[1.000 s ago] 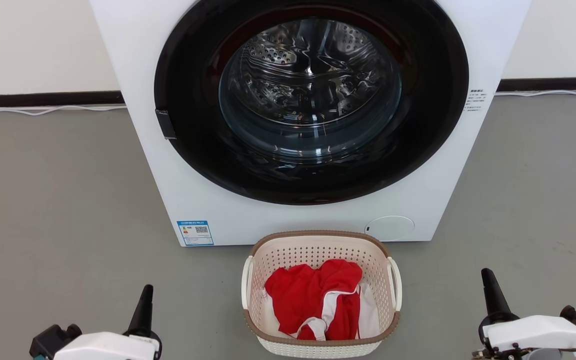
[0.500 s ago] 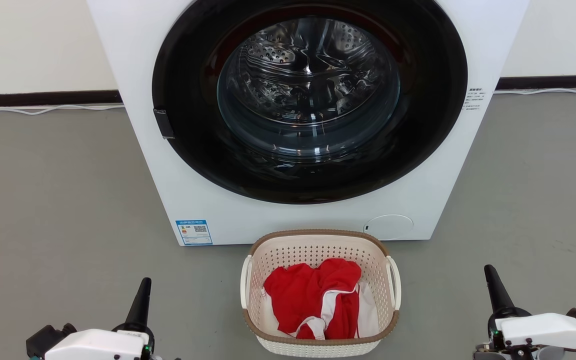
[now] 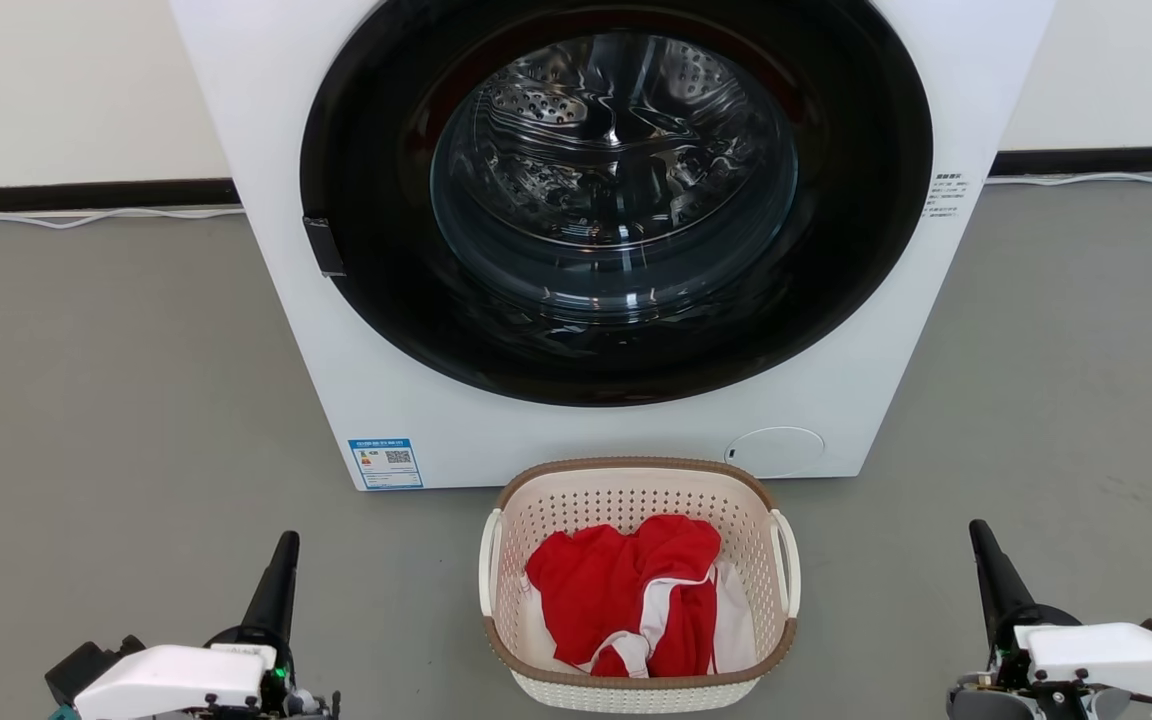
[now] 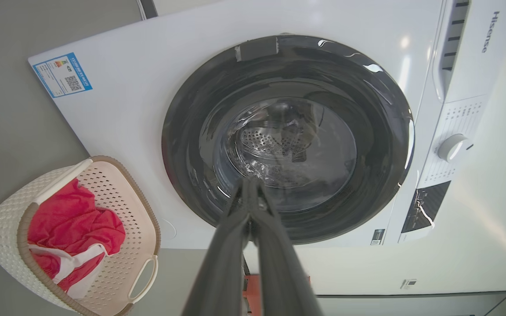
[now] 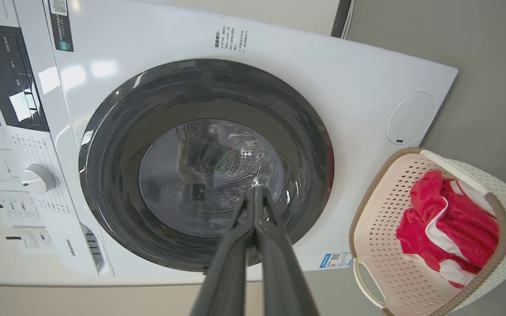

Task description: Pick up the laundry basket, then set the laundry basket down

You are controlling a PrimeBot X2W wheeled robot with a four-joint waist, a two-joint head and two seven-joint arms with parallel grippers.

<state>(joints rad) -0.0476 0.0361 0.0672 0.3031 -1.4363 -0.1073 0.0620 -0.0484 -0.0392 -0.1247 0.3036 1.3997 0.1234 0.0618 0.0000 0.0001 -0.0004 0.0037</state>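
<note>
Laundry basket (image 3: 626, 500) is sitting right by the washing machine (image 3: 346, 370). Left gripper (image 3: 286, 542) and right gripper (image 3: 978, 530) are hovering either side, jaws pressed together, empty.

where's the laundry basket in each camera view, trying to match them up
head view: laundry basket bottom centre, before the washing machine.
left wrist view: laundry basket lower left.
right wrist view: laundry basket lower right.
shared landmark: blue label on the washing machine front, beside the laundry basket.
</note>
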